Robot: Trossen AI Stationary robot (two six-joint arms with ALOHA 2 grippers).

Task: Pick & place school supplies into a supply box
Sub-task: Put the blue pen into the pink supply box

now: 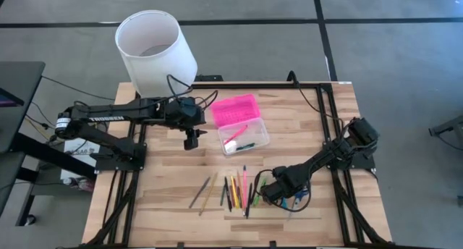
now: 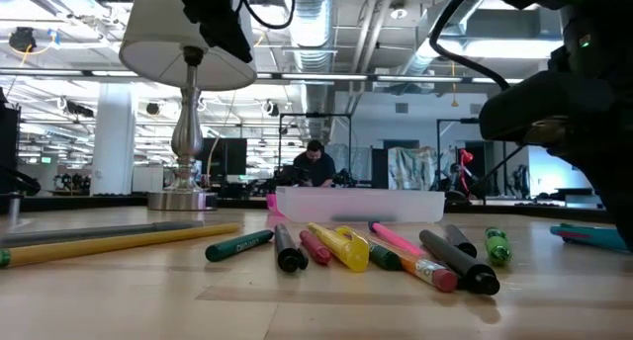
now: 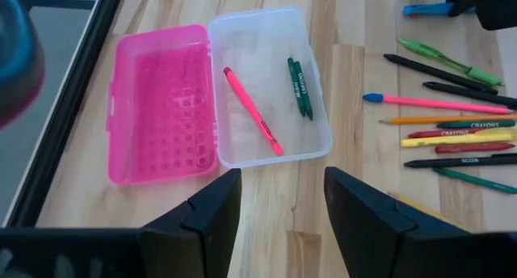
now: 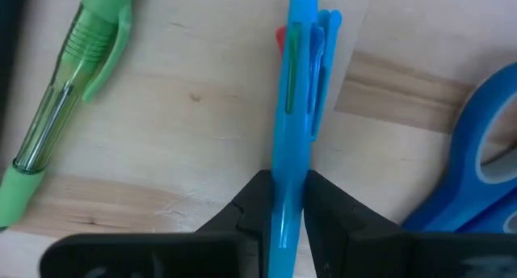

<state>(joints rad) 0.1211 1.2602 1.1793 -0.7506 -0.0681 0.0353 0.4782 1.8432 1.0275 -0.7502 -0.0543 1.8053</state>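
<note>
We see the right gripper (image 4: pixel 283 201) near the table's (image 1: pixel 166 205) front right, fingers clamped on a blue multicolour pen (image 4: pixel 295 108). The left gripper (image 3: pixel 279 209) hovers spread beside the open pencil case (image 3: pixel 266 92) at mid-table.

One supply box (image 3: pixel 166 100) is present, open, comprising one pink lid and one clear base; the base contains one pink pen (image 3: pixel 252 110) and two green crayons (image 3: pixel 300 86); one white lampshade (image 1: pixel 155 50) stands at the table's far edge; two arms are present, each with one gripper; the loose supplies (image 3: pixel 452 124) on the table number about a dozen, exact count not determinable; one blue multi-colour pen (image 4: pixel 292 124); one green pen (image 4: pixel 69 92); one blue-handled pair of scissors (image 4: pixel 477 165).
</note>
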